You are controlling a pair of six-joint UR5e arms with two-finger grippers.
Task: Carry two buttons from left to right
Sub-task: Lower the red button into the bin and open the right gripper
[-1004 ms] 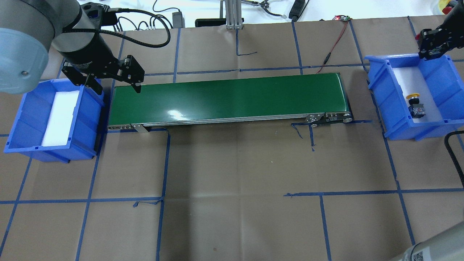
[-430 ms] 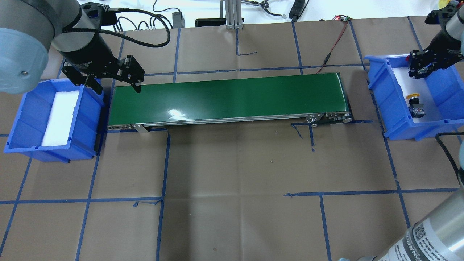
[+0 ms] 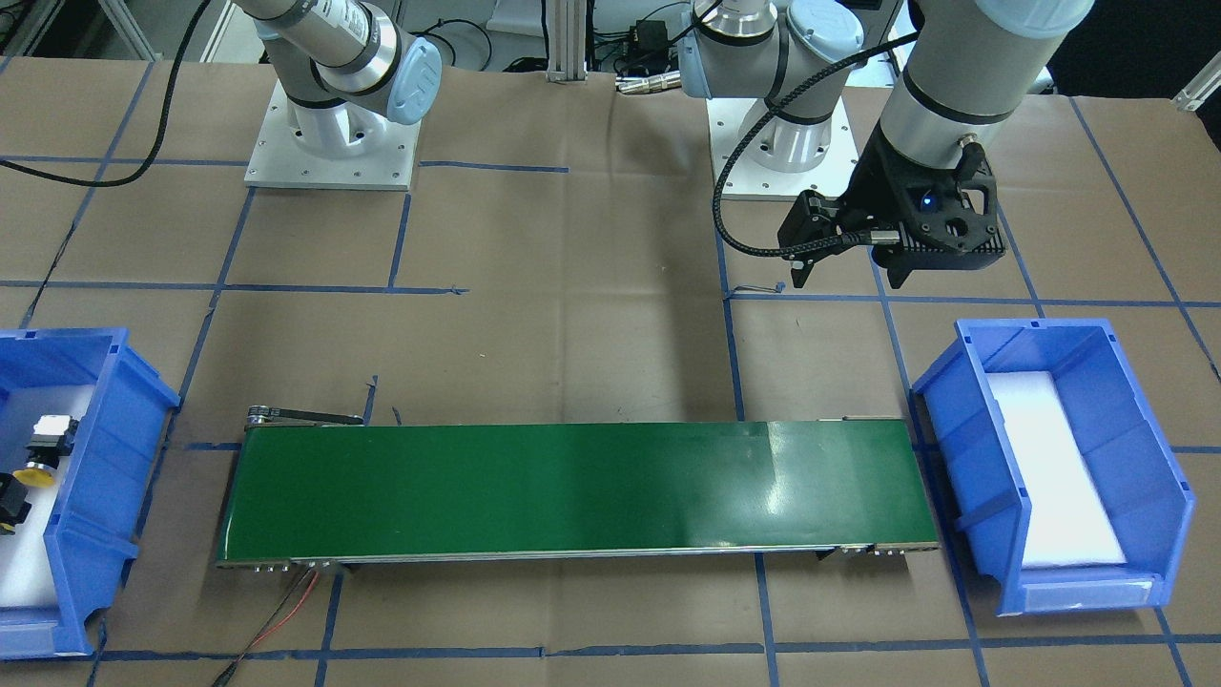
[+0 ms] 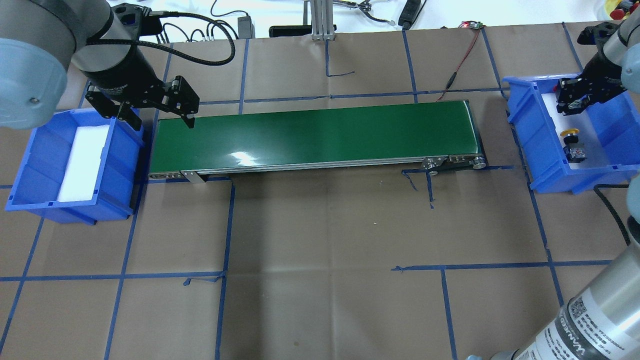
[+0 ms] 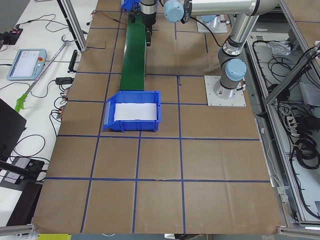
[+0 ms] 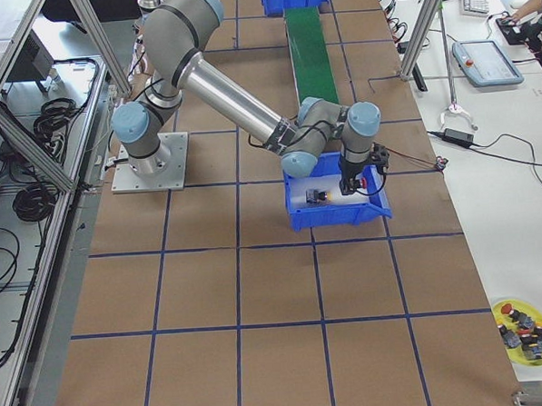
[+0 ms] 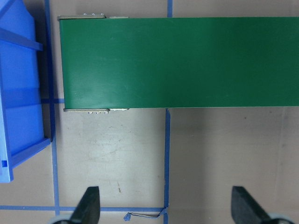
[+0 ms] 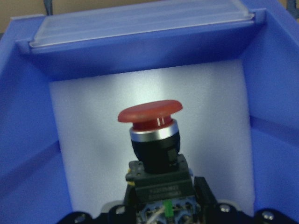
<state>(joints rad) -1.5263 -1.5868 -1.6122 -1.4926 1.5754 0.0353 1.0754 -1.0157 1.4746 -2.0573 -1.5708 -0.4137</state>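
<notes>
Fingers (image 7: 88, 207) of the left gripper (image 4: 162, 119) stand wide apart with nothing between them. It hangs between the left bin (image 4: 35, 150) and the near end of the green belt (image 4: 315, 135), the same spot as a second back. Left bin shows only its white foam liner (image 4: 82, 162), no buttons. Belt bare, one glare patch.

Right side is where the change is. The right gripper (image 4: 571, 104) has come in from above the far-right rim of the right bin (image 4: 522, 117). It now sits lower, over the far end of the foam floor. Its fingers clamp the boxy body of the red button (image 8: 152, 140), cap clear of them, bin foam right behind it in the wrist view. Yellow button (image 4: 572, 142) lies on the foam toward the bin's near end, unmoved and apart from the gripper.

Reading: one button delivered, the second over its bin. Likely only the set-down and release remain.

Table (image 4: 320, 225) is covered in brown paper with a blue tape grid (image 4: 227, 225). Cables and a red wire (image 4: 462, 55) lie past the belt. Off to the sides are white benches, a teach pendant (image 5: 24, 64) and a yellow dish of spare parts (image 6: 523, 322).
</notes>
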